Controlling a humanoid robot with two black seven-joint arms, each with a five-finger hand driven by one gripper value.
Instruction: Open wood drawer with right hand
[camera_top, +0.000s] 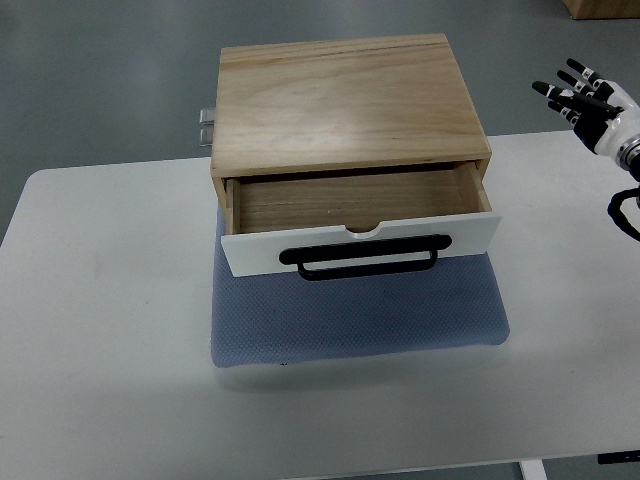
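Observation:
A light wooden drawer box stands at the back middle of the white table. Its single drawer is pulled out toward me, showing a bare wooden inside. The drawer's white front panel carries a black bar handle. My right hand hovers at the right edge of the picture, level with the box and well apart from it, fingers spread and holding nothing. The left arm does not show.
A blue-grey mat lies under the box and reaches toward the table's front. A small metal fitting sticks out at the box's back left. Grey floor lies beyond the table, with a cardboard box corner at top right.

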